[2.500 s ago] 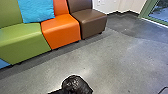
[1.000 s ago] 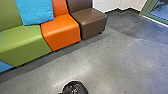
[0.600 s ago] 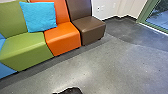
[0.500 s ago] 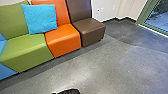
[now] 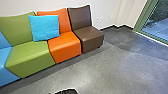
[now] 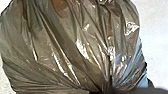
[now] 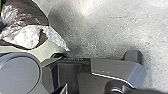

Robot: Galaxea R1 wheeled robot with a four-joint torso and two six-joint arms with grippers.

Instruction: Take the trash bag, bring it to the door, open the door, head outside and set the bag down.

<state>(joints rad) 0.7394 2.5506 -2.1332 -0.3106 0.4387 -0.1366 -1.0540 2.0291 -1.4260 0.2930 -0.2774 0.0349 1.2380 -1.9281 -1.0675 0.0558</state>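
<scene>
The black plastic trash bag point(image 5: 67, 91) shows at the near edge of the head view, in front of the robot, above or on the smooth grey floor point(image 5: 107, 70); I cannot tell whether its underside is clear of it. In the left wrist view its thin film is drawn into long creases that run together towards a neck. I cannot tell the state of the left claw or of the right claw. The creases suggest a load hung from the left arm, but that is a judgement.

If so, the weight pulls on a small bunch of film, which could slip or tear under a jolt or a quick turn. Loose, slippery plastic may also swing and sag as the base moves. The right wrist view shows the bag near the robot's dark bodywork point(image 7: 112, 70), so a swing that way could rub or snag it. Carried too low, it could drag and split, spilling what is inside.

The row of seats, with the brown padded seat point(image 5: 90, 37) at its end, leaves a corner to catch the bag if the robot cuts in close. The green-framed glass panel point(image 5: 160, 18) stands well apart from the bag; whether it is the door to open I cannot tell. Opening a door likely needs a free claw, and shifting the grip there could drop the load.
</scene>
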